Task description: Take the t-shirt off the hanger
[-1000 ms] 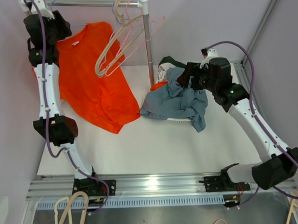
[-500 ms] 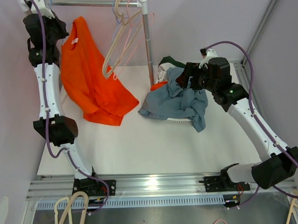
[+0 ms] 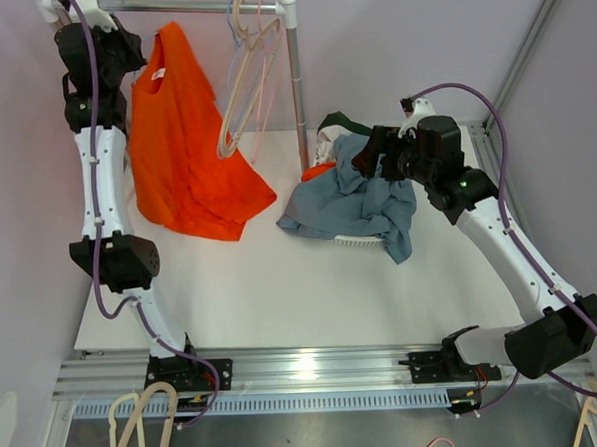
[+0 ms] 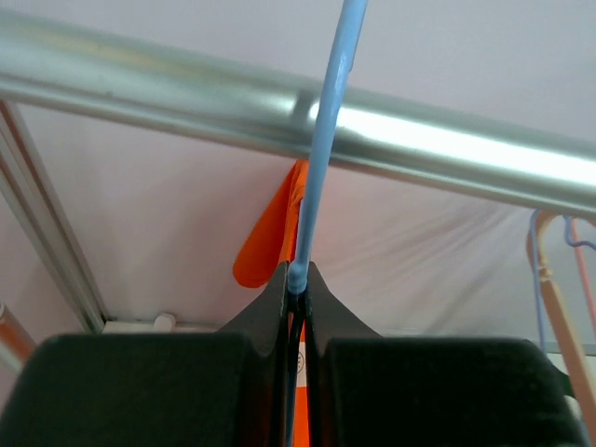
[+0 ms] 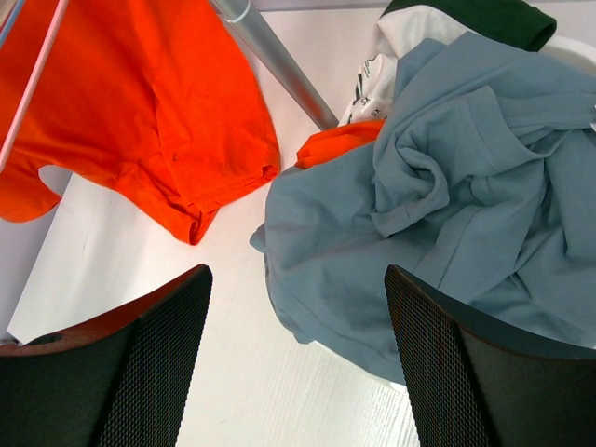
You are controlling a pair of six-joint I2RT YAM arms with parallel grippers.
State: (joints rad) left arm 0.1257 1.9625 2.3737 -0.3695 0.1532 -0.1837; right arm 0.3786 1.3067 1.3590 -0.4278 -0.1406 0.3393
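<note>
L gripper clenched on hanger wire just under rail. T-shirt hangs below it, long axis vertical. R gripper released, well apart over pile; L nearer.

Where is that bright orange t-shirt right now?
In the top view, the orange t-shirt hangs at the far left under the silver metal rail, between the left arm and the empty beige hanger.
</note>
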